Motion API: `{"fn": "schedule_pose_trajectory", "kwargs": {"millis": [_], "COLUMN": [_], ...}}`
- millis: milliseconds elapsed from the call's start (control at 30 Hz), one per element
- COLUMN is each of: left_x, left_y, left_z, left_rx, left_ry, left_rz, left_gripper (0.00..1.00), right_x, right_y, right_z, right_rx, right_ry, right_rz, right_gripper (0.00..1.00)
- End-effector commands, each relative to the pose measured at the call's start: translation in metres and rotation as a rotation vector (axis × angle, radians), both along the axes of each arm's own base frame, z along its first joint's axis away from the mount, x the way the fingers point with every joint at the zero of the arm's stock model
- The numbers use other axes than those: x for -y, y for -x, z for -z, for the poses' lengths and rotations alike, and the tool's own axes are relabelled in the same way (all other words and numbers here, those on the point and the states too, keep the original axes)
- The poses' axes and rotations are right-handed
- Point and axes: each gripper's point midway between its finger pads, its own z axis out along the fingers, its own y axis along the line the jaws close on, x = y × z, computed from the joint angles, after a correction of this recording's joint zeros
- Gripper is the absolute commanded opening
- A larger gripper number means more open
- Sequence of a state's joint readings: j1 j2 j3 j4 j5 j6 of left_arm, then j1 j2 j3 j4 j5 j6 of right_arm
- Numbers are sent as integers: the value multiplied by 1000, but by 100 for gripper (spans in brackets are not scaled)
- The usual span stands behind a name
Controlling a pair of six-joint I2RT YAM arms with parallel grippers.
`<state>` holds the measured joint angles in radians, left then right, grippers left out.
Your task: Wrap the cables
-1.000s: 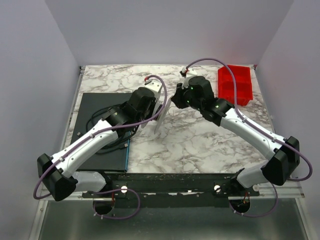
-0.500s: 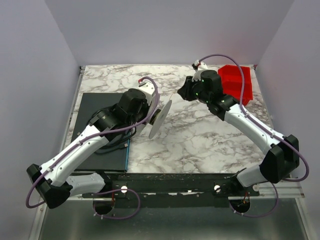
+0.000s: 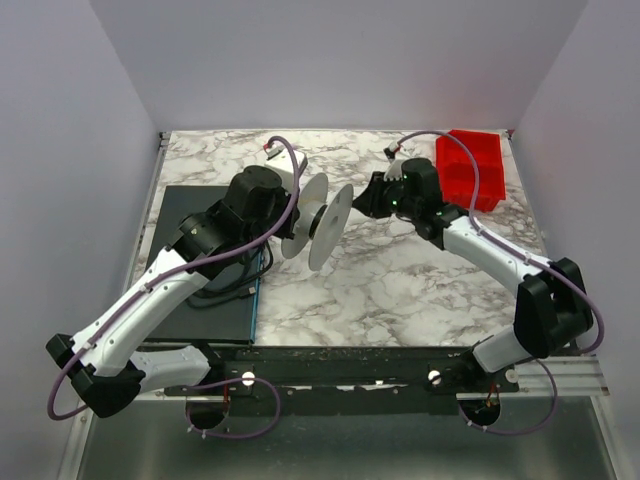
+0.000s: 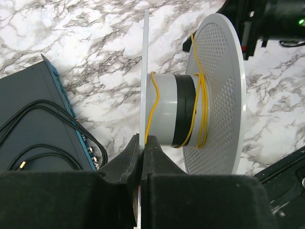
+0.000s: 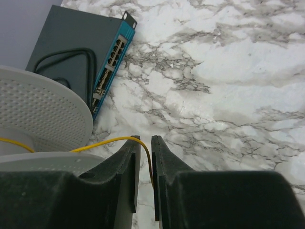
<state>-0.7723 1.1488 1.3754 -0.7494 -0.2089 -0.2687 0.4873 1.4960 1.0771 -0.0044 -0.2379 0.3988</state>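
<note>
Spool point(image 4: 174, 112): axis level, aimed at right gripper point(image 5: 145, 143).
Cable point(image 4: 204, 102): loose yellow turns round spool.
Left gripper point(image 4: 143, 143): clamped on spool's rim.
Right gripper: slightly open, cable loose between fingers.

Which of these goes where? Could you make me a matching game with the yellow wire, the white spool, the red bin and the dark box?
Things:
1. yellow wire
2. white spool
3. red bin
4. dark box

Places:
A. far right of the table
B. left of the table, black cords on it
C. rim pinched by the left hand
D. looped on the spool, running between the fingers of the right hand

Pairs: 1-D, 2-C, 3-A, 4-B.
</note>
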Motion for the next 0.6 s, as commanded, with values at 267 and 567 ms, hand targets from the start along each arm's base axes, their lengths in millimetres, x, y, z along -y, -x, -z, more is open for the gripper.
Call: {"fn": "schedule_pose_trajectory", "kwargs": {"millis": [267,567], "left_x": [11,11], "left_y": [-9,-14], "left_z": [-58,-64], "left_rx": [68,71], "left_ry": [240,339], "left_rz": [-75,-148], "left_gripper": [0,0], "right_x": [-25,-39], "right_y": [22,40], "right_z": [39,52], "right_rx": [-100,-167], "right_ry": [-169,-292], "right_rz": [-121,-192], "right_gripper": [24,24]}}
